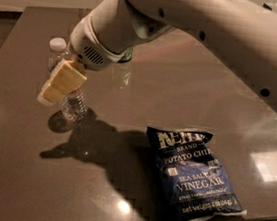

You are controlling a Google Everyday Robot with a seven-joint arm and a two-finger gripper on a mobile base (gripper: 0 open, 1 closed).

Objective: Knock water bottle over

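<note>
The water bottle [73, 103] is clear ribbed plastic with a white cap [57, 44]. It stands upright on the dark table [191, 94] at the left. My gripper [59, 85], with cream-coloured fingers [68, 75] still wide apart, is in front of the bottle's middle and on its left side, covering the label area. It seems to touch the bottle or be just in front of it. The white arm reaches down to it from the upper right.
A dark blue bag of sea salt and vinegar potato chips [191, 175] lies flat near the table's front right edge. A dark green object [127, 55] shows partly behind the wrist. The table's left edge is near the bottle.
</note>
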